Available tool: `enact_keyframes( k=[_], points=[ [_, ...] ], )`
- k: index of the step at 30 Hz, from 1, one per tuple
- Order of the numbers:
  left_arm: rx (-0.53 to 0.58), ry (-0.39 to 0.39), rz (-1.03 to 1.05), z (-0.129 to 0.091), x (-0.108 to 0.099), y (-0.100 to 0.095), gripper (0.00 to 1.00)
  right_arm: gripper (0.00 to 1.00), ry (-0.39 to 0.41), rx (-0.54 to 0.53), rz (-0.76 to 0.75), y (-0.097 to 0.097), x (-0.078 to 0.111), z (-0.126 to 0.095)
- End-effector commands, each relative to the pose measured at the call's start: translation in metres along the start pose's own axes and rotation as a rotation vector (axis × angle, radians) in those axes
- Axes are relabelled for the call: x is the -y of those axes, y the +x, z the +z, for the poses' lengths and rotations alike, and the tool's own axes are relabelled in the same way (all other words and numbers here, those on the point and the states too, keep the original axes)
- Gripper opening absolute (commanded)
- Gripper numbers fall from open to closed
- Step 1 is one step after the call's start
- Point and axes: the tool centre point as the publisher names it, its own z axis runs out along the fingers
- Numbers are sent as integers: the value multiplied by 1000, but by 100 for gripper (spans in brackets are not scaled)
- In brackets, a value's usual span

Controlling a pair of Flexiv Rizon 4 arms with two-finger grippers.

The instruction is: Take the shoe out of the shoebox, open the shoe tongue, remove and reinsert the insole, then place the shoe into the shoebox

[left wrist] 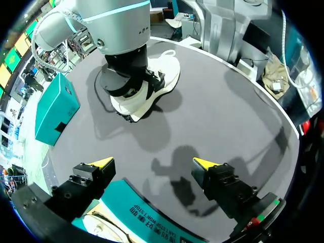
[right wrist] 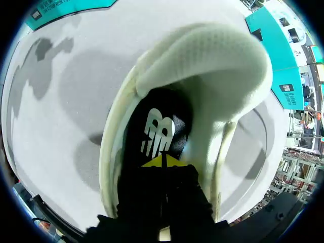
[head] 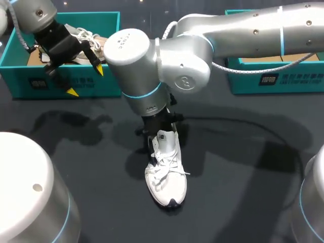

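Right end effector is clenched, tips together inside the white lace-up shoe standing on the dark surface. Left end effector hangs released over the teal cardboard shoebox, which holds another white shoe.

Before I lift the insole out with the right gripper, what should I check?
1. Shoe out of the box, upright on the table: ok.
2. Right gripper inside the shoe's opening, above the insole: ok.
3. Insole actually pinched: cannot tell; the tips look shut together.
4. Left gripper steadying the shoe: not ok; it hangs open over the left shoebox.
5. Tongue clear of the opening: ok.
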Motion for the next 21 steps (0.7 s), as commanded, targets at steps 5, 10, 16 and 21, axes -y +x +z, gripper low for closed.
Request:
enact_keyframes(
  k=[5, 10, 16, 21],
  points=[
    [-2, -2, 1, 0, 0, 0, 100, 0, 22, -103, -20, -3, -17, -19],
    [-2, -2, 1, 0, 0, 0, 100, 0, 53, -120, -18, -2, -18, -28],
    [-2, -2, 1, 0, 0, 0, 100, 7, 70, -138, -14, 2, -7, -31],
    [-2, -2, 1, 0, 0, 0, 100, 18, 75, -143, -1, 6, 2, -37]
  ],
)
